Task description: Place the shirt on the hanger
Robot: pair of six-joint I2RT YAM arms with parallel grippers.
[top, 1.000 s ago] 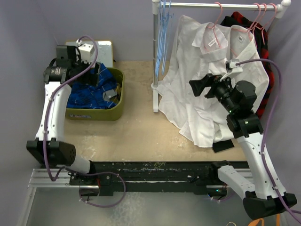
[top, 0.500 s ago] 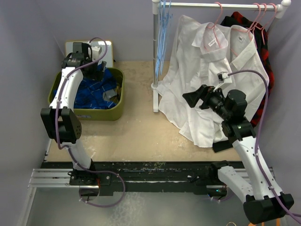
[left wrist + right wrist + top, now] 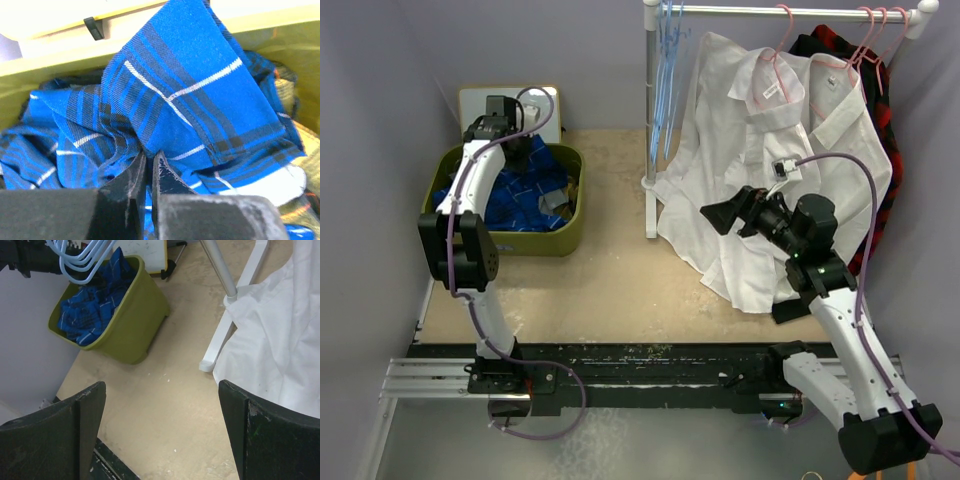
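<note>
The royal-blue checked shirt lies crumpled in an olive-green bin at the left. My left gripper reaches down into the bin. In the left wrist view the left gripper is shut, its tips pinching a fold of the shirt. The thin light-blue hanger hangs with others like it at the left end of the rack. My right gripper stands open in the air over the table, in front of the white shirts. In its own view the right gripper holds nothing, and the hanger and shirt show beyond it.
A white clothes rack stands mid-table, carrying white shirts on pink hangers and a red-and-black plaid shirt. A white box sits behind the bin. The rack's foot rests on the tan tabletop.
My left arm swung back and reached down into the bin, and its gripper went from open to shut on the shirt. The right gripper drifted slightly left.
</note>
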